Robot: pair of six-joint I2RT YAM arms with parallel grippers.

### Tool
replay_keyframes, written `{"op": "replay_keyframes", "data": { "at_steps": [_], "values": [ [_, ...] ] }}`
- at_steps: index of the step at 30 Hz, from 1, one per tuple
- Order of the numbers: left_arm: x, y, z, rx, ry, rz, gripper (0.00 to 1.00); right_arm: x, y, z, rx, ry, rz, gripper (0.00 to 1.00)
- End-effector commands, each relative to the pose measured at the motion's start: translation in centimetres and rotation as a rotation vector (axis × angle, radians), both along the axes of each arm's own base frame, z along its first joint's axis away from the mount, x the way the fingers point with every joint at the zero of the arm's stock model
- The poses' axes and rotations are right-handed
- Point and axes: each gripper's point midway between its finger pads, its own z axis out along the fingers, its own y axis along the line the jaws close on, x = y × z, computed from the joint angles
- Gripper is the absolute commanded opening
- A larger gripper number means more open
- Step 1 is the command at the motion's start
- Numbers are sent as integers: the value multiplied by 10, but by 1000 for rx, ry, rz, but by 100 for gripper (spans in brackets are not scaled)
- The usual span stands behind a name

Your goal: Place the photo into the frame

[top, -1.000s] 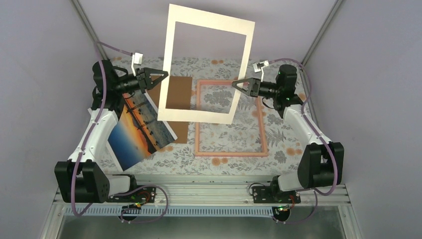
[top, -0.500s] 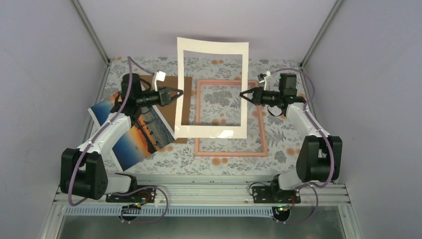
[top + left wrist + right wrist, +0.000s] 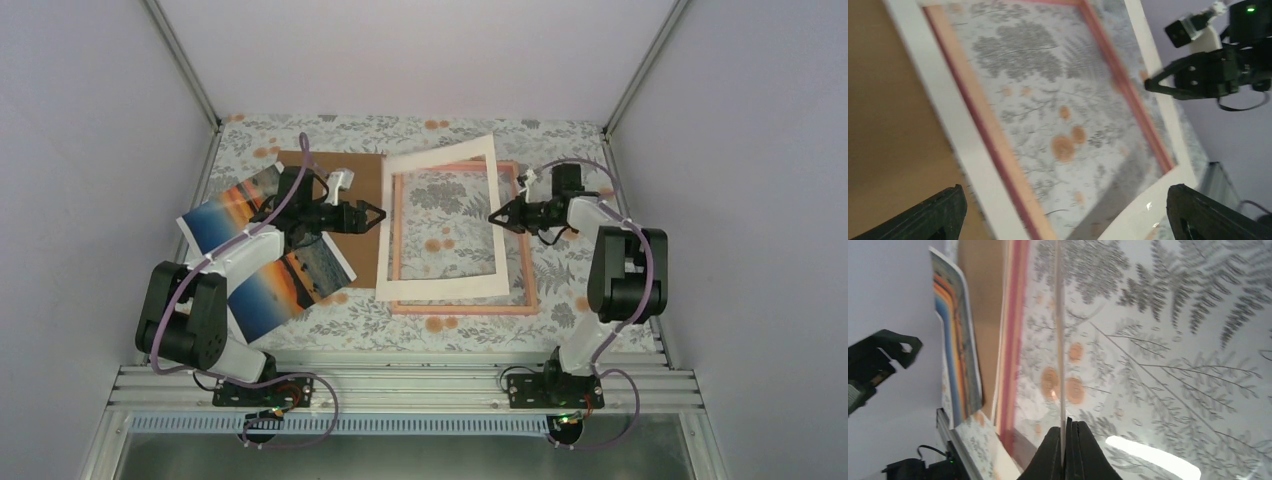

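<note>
Photo (image 3: 285,285) lies on counter (image 3: 450,130) at far left, partly under left arm, well apart from frame; not yet loaded. Left gripper (image 3: 378,216): jaws now wide, mat released. Brown board (image 3: 360,175) sits between photo and frame. White mat (image 3: 440,290), aloft a second ago, now down across pink frame (image 3: 465,308), skewed. Right gripper (image 3: 495,216): jaws pinched on mat's right edge. Judgement: mat nearly seated; photo untouched.

White arms (image 3: 240,255), black joints (image 3: 188,322), purple cables (image 3: 303,160).
</note>
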Motion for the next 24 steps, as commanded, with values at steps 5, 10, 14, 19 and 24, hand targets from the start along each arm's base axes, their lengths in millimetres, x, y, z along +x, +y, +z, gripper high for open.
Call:
{"op": "replay_keyframes", "data": {
  "at_steps": [5,10,14,19,24],
  "values": [
    [24,40,-5,213,-91,132,100,6,-20,-44,-151,50,11,4],
    [22,37,-3,183,-90,115,100,6,-29,-46,-190,57,22,4],
    [23,34,-4,174,-84,106,100,7,-41,-44,-223,51,21,4],
    [23,33,-6,167,-71,102,100,7,-54,-45,-256,53,5,4],
    [23,32,-7,161,-69,100,100,7,-61,-48,-272,56,-3,4]
  ]
}}
